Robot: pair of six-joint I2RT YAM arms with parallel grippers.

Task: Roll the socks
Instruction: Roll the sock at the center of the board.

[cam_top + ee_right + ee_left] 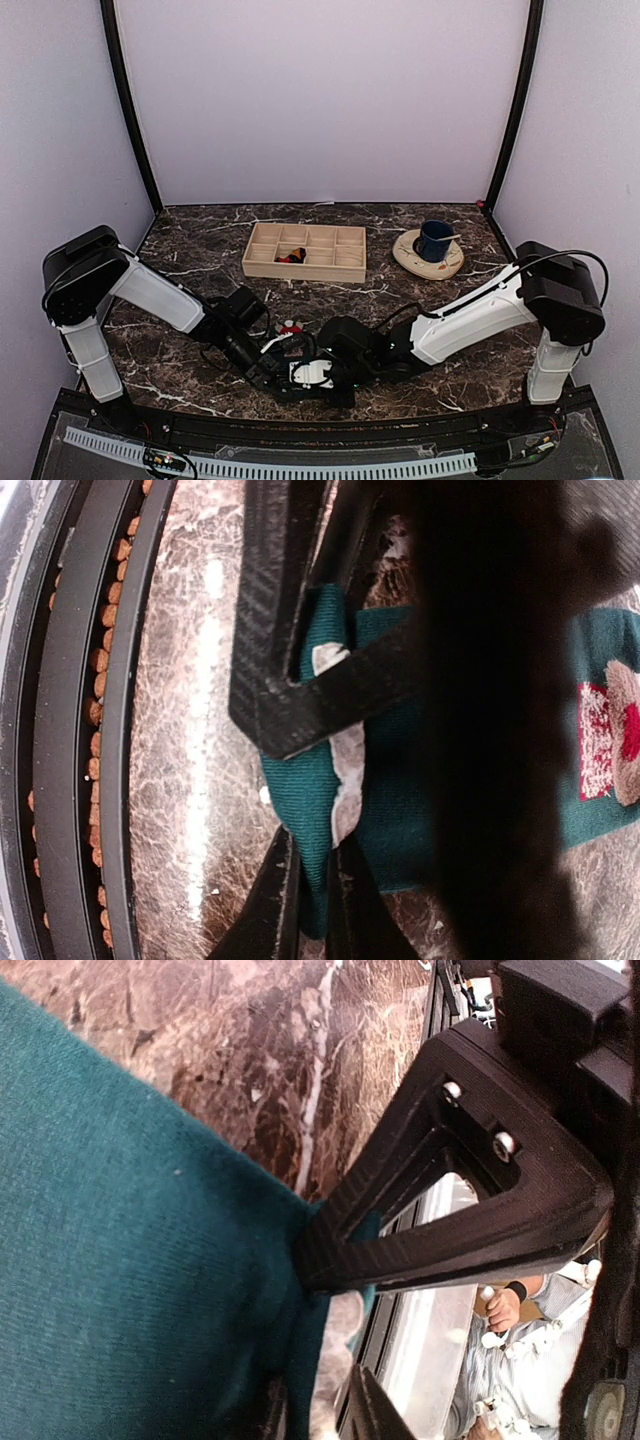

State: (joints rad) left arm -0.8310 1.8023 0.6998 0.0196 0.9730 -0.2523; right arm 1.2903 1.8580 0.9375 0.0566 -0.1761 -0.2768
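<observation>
1. The right gripper (300,790) has its fingers close together, with the folded end of the teal sock (385,740) caught between them.
2. Facing it at that same end of the sock is the left gripper (335,1335). Its fingers stand apart: the folded end of the sock lies between them, and a pale strip of it shows in the gap.
3. Away from both pairs of fingers, the rest of the sock spreads over the marble table (190,250). Its red-and-white Santa figure (610,740) faces up on the part farthest from the right gripper.
4. Both grippers sit low over the table, tip to tip, just in from its near edge and between the two arm bases.
5. Well beyond the grippers, toward the back wall, stands a wooden tray (300,272) divided into compartments. The argyle sock (291,257), dark with orange-red, lies bunched in a compartment in the tray's left half.
6. Farther out past the right gripper, to the right of the tray and apart from it, a blue mug (435,240) stands on a pale plate (415,262).
</observation>
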